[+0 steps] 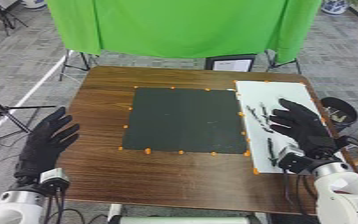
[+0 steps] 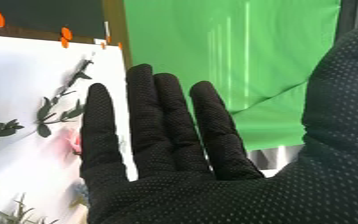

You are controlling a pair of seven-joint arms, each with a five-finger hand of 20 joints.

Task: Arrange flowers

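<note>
Leafy sprigs [image 2: 45,111] and a pink flower [image 2: 74,142] lie on the white board [image 1: 273,92], near the right hand [image 1: 307,131], open, fingers extended; to its right, a black bin [image 1: 342,106], contents unclear; well leftward, the left hand [image 1: 42,142], also open

The floor is covered with grey, mottled carpet tiles [image 1: 171,60], crossed at the left by a straight white line [image 1: 31,95]. Above the table's far edge, a broad, bright green cloth backdrop [image 1: 189,27] is hung in loose folds; in the wrist view it is marked by pale vertical streaks and a slanting crease. The rectangular brown wooden table [image 1: 95,125] is flanked at the left by a thin-legged black tripod [image 1: 12,107] and at the right by a round black bin [image 1: 338,107]. A black-framed white panel [image 1: 231,63] is seen beneath the cloth. At the top right, a blue-and-white rounded vessel, possibly porcelain [image 1: 334,6], is partly cut off.
</note>
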